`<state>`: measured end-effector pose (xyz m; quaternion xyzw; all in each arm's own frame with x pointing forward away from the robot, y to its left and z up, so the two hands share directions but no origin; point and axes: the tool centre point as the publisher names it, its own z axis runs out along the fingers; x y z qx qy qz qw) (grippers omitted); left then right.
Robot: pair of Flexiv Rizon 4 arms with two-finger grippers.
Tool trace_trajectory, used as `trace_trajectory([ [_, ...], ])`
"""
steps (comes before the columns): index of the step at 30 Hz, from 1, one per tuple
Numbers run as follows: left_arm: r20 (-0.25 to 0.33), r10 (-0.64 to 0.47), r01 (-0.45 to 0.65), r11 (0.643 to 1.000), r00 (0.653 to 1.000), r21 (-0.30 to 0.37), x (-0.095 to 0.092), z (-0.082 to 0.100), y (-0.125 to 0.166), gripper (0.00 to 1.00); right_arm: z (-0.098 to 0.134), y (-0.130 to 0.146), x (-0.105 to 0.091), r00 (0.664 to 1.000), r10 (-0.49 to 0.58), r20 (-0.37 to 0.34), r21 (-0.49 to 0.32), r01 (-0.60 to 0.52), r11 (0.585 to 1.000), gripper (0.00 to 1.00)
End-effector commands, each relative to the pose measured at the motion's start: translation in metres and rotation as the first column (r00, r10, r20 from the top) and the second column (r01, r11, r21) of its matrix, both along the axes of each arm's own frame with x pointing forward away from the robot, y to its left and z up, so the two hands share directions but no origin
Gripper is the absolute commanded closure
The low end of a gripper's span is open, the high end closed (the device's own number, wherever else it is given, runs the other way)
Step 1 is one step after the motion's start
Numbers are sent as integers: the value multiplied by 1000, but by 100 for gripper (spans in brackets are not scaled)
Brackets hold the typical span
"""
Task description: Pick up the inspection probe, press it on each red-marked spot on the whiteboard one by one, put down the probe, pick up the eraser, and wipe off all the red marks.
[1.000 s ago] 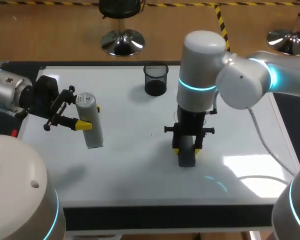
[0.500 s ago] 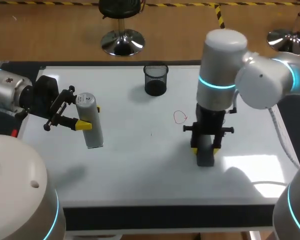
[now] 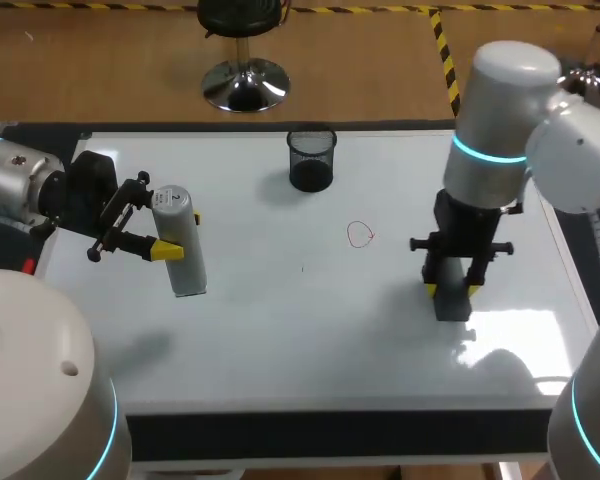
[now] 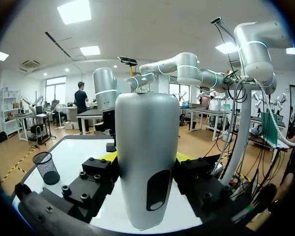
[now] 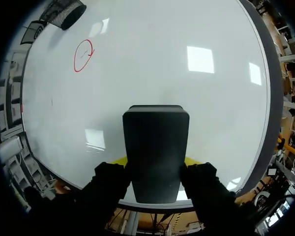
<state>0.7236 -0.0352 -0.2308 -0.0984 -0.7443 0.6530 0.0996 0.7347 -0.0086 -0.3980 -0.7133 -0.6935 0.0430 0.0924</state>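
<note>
One red mark [image 3: 360, 234], one eraser [image 3: 452, 304], one probe [image 3: 183, 250], one cup [image 3: 312, 158].

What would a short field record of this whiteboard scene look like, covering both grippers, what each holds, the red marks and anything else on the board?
left gripper: shut on the grey inspection probe, held over the left part of the whiteboard
right gripper: shut on the black eraser, at the whiteboard's right part
red marks: one red circle near the middle, unwiped, left of the eraser
other: black mesh cup at the far edge
</note>
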Motion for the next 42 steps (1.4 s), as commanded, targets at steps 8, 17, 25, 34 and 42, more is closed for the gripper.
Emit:
trace_trajectory([
  [8,2,1,-1,1000,1000,0,-1,1,1,100,21,-38,-1,1000,-14,27,33,13,999,100],
  [17,2,1,-1,1000,1000,0,-1,1,1,100,31,-50,6,999,-38,36,50,36,998,100],
  [25,2,1,-1,1000,1000,0,-1,1,1,100,31,-50,6,999,-38,36,50,36,998,100],
  [34,2,1,-1,1000,1000,0,-1,1,1,100,31,-50,6,999,-38,36,50,36,998,100],
  [42,2,1,-1,1000,1000,0,-1,1,1,100,31,-50,6,999,-38,36,50,36,998,100],
])
